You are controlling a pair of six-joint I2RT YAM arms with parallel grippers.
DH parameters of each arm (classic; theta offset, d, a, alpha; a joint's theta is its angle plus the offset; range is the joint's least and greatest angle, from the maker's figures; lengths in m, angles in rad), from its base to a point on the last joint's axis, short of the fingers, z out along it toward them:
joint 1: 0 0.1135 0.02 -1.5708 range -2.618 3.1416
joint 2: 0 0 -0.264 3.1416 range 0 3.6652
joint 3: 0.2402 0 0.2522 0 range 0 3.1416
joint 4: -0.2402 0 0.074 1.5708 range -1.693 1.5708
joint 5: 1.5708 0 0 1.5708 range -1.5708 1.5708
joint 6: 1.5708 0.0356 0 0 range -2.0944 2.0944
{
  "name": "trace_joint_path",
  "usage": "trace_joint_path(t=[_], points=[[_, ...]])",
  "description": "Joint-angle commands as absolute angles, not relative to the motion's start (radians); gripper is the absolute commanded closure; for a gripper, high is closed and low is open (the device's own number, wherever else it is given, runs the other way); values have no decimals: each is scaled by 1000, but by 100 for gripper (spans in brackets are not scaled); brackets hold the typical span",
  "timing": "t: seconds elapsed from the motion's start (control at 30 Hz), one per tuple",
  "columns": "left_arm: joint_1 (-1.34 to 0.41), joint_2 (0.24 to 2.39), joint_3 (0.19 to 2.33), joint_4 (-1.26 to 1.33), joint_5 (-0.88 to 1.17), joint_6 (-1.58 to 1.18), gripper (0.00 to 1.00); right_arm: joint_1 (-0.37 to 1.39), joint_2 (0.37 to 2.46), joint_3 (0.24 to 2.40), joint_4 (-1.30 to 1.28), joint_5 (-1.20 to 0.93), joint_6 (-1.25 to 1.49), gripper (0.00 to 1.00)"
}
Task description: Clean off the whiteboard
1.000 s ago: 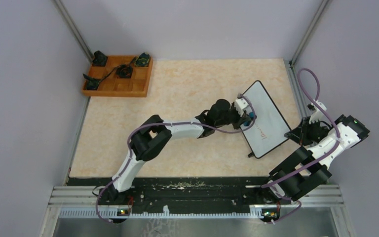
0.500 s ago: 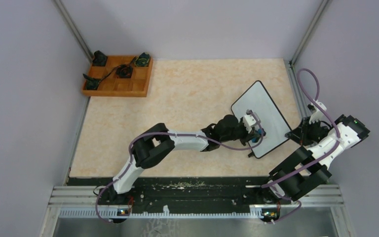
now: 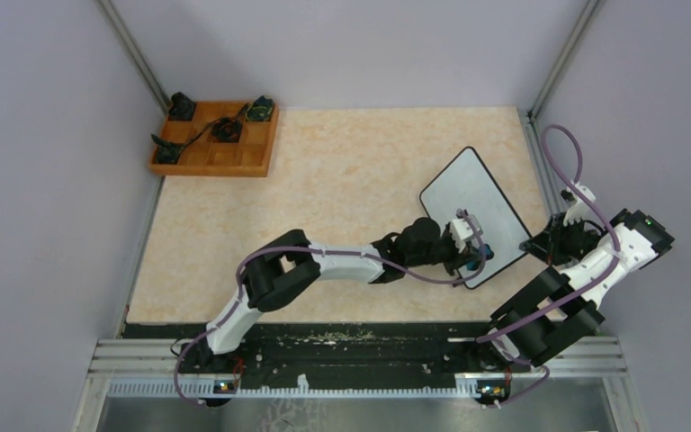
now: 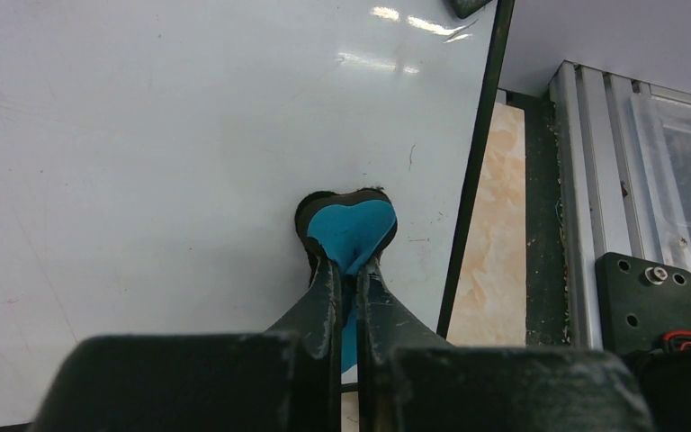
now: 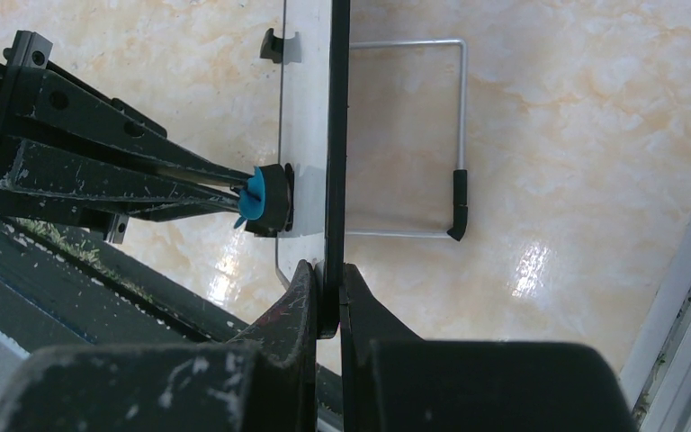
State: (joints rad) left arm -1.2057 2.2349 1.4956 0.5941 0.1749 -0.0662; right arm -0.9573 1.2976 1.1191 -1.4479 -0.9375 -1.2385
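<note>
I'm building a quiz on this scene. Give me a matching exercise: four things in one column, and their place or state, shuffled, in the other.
1. left gripper
2. right gripper
3. eraser
4. wooden tray

a. far left corner of the table
b. shut on the edge of the whiteboard
c. blue, touching the whiteboard's face
d. shut on the eraser

Pairs: 1-d, 2-b, 3-c, 4-a.

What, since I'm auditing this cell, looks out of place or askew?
Nothing broken. The whiteboard sits skewed to the table edges, its edge pinched by the right gripper; the blue eraser is squashed in the left gripper against it. Pale crumbs litter the black base strip.
</note>
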Motion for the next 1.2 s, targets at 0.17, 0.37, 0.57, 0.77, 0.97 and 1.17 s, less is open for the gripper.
trace_joint_path(t=[0.17, 0.37, 0.57, 0.77, 0.97, 1.17], points=[[-1126, 2255, 1515, 522, 175, -57, 100, -917, 1288, 1060, -1502, -814, -1364, 100], [-1038, 2262, 1553, 462, 137, -48, 100, -917, 1289, 1062, -1501, -815, -1361, 100], [-963, 2280, 1619, 389, 121, -34, 100, -916, 1289, 1062, -1502, -816, -1358, 100], [-957, 2293, 1635, 379, 124, -26, 99, -915, 1290, 1064, -1502, -816, -1353, 100], [-958, 2274, 1595, 420, 126, -32, 99, -914, 1290, 1065, -1501, -813, -1350, 100], [-982, 2228, 1526, 456, 162, -57, 99, -909, 1296, 1067, -1501, -823, -1342, 100]])
